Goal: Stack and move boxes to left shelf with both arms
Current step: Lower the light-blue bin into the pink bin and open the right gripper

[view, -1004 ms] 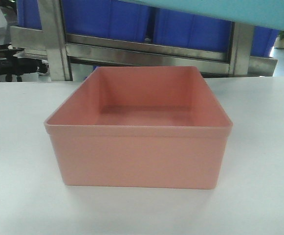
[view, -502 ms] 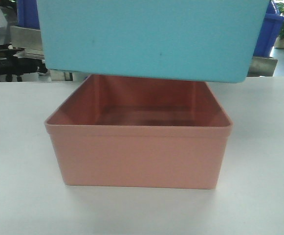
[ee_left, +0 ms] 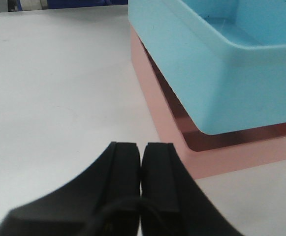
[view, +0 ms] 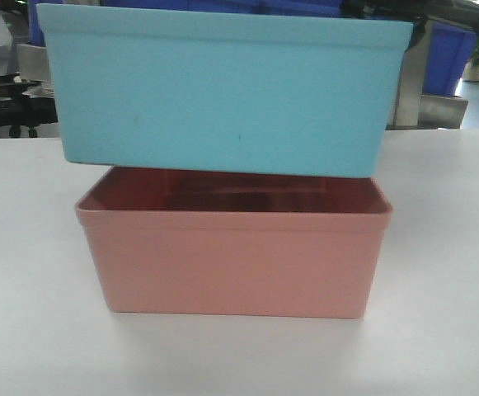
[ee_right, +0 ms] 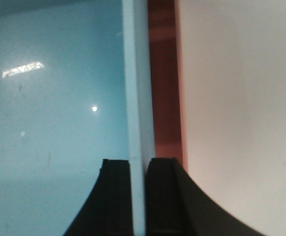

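White table (view: 25, 247) carries everything, with bare surface all round the stack. Behind it a steel rack (view: 408, 82) holds dark blue bins (view: 447, 58); the roller lane itself is hidden by the boxes, so I can't judge its approach from here. Blue box (view: 223, 99) hangs at the mouth of the pink box (view: 235, 260), base about level with the pink rim. It is slightly tilted, right side lower, and sits a bit left of centre. Not seated; can't tell if it touches the rim. Pink box stands flat on the table, mid-front. Right gripper (ee_right: 138, 187) has its fingers clamped on the blue box's right wall, one inside, one outside, just below the rolled rim. Left gripper (ee_left: 142, 162) is above the table just left of the pink box, fingers together on nothing, well clear of both boxes. Handling guess: thin smooth plastic, empty, so light. The walls are stiff enough to pinch but slick, and a one-sided hold lets the box sag, which fits the tilt. Best hold is on the wall under the rolled rim, where the lip stops slip. For the carry, take opposite walls of the pink box, one arm each. Watch the narrow gap between the blue wall and the pink rim on the right: little room for the outer finger once the box nests. The left side is open.
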